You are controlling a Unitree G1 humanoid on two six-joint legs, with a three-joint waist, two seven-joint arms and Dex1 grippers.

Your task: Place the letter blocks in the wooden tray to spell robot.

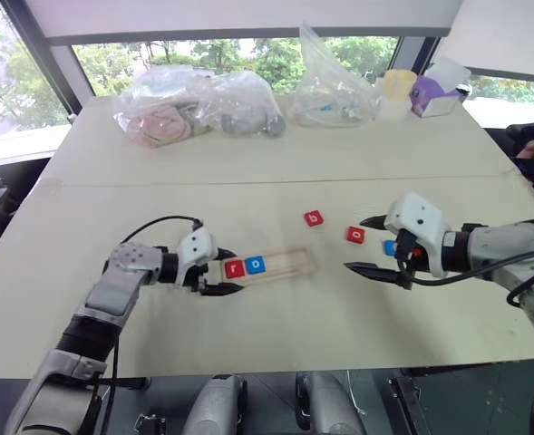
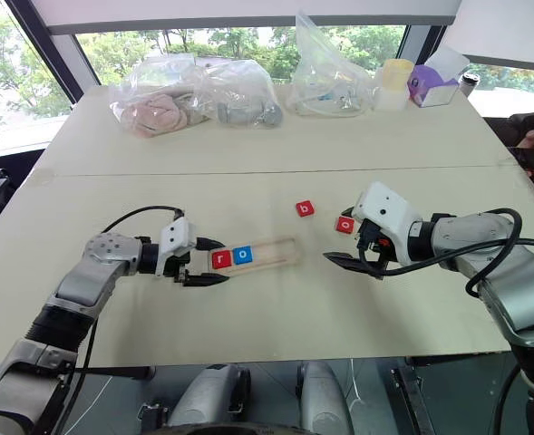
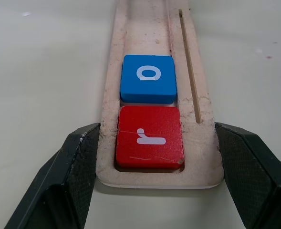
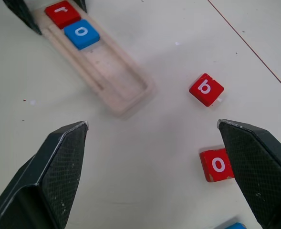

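Left gripper (image 1: 223, 273) clamped across the end of the tray (image 1: 289, 265), fingers (image 3: 73, 167) pressed on both rims. In the tray, red r (image 3: 149, 137) at that end, blue o (image 3: 148, 78) touching it. Right gripper (image 1: 373, 245) spread wide above the table (image 1: 248, 163), holding nothing. Red b (image 1: 314, 217) and red o (image 1: 355, 235) loose near it, well apart from the tray; blue block (image 1: 390, 247) partly hidden behind it.
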